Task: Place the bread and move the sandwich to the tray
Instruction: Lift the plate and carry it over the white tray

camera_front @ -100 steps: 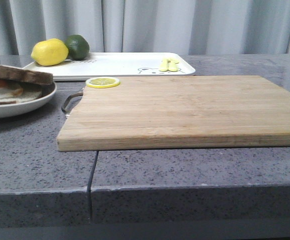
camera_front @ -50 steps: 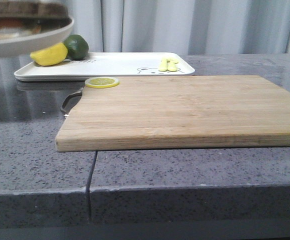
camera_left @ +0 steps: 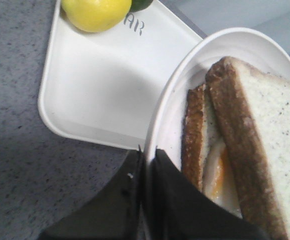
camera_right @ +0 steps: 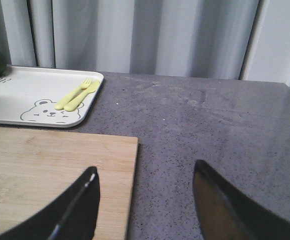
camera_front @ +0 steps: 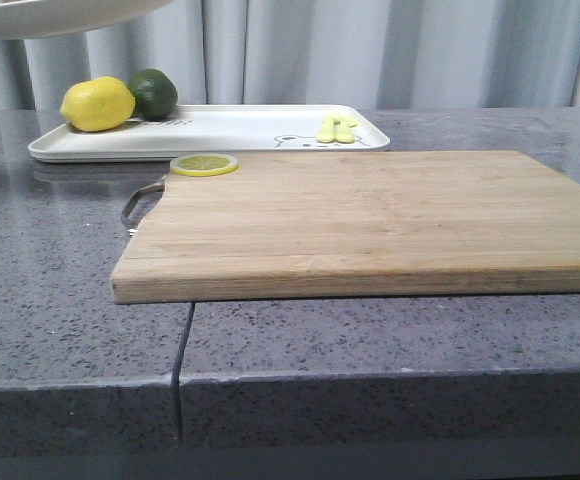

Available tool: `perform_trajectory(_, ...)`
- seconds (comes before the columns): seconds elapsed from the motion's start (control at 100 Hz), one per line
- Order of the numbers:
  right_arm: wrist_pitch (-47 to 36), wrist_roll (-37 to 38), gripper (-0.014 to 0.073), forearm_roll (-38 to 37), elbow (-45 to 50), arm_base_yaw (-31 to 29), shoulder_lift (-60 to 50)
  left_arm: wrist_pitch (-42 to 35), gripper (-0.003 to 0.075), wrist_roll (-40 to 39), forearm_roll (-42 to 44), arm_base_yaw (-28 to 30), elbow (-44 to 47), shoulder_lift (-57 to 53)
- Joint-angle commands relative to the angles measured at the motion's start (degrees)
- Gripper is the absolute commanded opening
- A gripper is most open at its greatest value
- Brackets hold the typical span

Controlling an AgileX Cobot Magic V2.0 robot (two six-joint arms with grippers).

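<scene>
— Sandwich (camera_left: 235, 150): lying on the white plate (camera_left: 185, 75), egg and orange yolk showing between two brown-crusted slices. Held up off the tabletop (camera_front: 70, 320), partly over the near corner of the tray (camera_left: 95, 90).

— And the left gripper (camera_left: 146, 155)?

— Pinched onto the plate's rim, jaws nearly closed with only the thin edge between them. Sandwich just beside the fingertips, further in on the plate.

— Seen from the front?

— Only the plate's underside (camera_front: 60, 15), high in the upper left corner, above the lemon (camera_front: 97, 104) and lime (camera_front: 153, 93) resting on the tray's left end.

— Right gripper (camera_right: 145, 195)?

— Wide apart, holding nothing, hovering over the right edge of the cutting board (camera_right: 55, 180). Yellow fork and spoon (camera_right: 77, 94) beside the bear drawing (camera_right: 46, 111). Lemon slice (camera_front: 204, 164) at the board's far left corner.
</scene>
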Motion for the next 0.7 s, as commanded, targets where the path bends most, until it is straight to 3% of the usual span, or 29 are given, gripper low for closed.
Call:
perform_trajectory(0.0,-4.75,-0.16,0.0424,0.3,-1.6,-0.31,0.01,0.05,-0.002,-1.56,-5.48,-2.0,-4.97,0.25)
perform_trajectory(0.21,-4.7,-0.16,0.0424,0.3,-1.6,-0.31,0.01,-0.37,-0.002,-4.57,-4.47,-5.5,-12.16,7.35)
perform_trajectory(0.45,-4.7,-0.16,0.0424,0.3,-1.6,-0.31,0.01,-1.69,-0.002,-12.86,5.91,-8.84,-22.17,14.37)
perform_trajectory(0.69,-4.7,-0.12,0.0424,0.4,-1.6,-0.31,0.01,-0.94,-0.002,-17.64,9.65,-11.76,-31.54,20.35)
